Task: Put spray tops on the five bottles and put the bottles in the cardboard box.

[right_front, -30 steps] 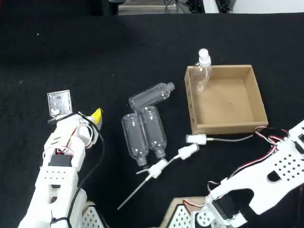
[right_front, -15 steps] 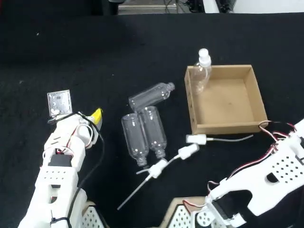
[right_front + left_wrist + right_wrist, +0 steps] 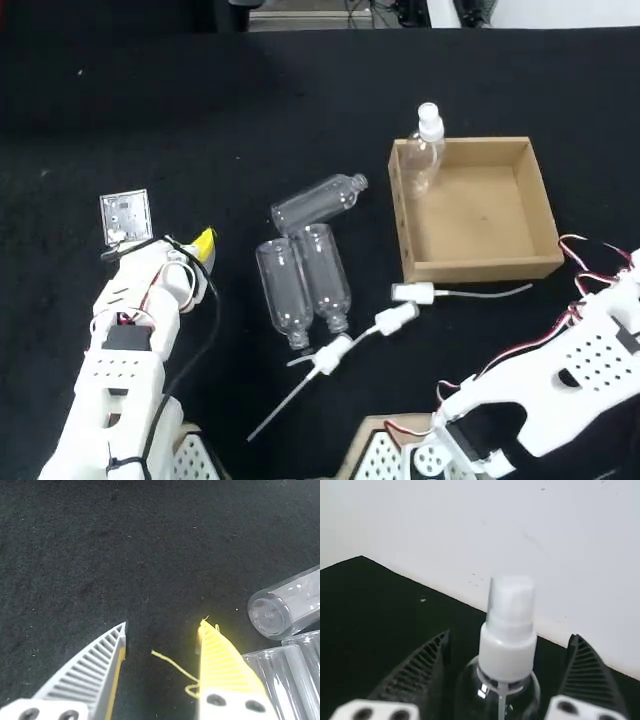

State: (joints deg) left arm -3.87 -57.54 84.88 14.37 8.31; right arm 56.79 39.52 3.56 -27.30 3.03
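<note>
Three clear bottles without tops lie mid-table: one (image 3: 320, 199) farther back, two side by side (image 3: 283, 290) (image 3: 325, 276). Close in front of them lie three white spray tops (image 3: 414, 292) (image 3: 396, 318) (image 3: 331, 355) with long tubes. A topped bottle (image 3: 428, 150) stands in the far left corner of the cardboard box (image 3: 541, 190). My left gripper (image 3: 164, 630) (image 3: 195, 250) rests open over bare cloth to the left of the bottles, two of whose bases (image 3: 272, 615) (image 3: 280, 672) show beside its yellow finger. My right gripper (image 3: 507, 637) is open around another topped bottle (image 3: 507, 630), seen against a white wall.
A small grey square plate (image 3: 125, 217) is mounted on the left arm. The right arm (image 3: 570, 370) crosses the near right corner, with red and white wires (image 3: 590, 255) looping close to the box's near right corner. Black cloth (image 3: 200, 110) covers the table.
The right arm has drifted toward the right edge of the high view, its wires moving away from the box corner. The left arm and the loose bottles and tops have not moved.
</note>
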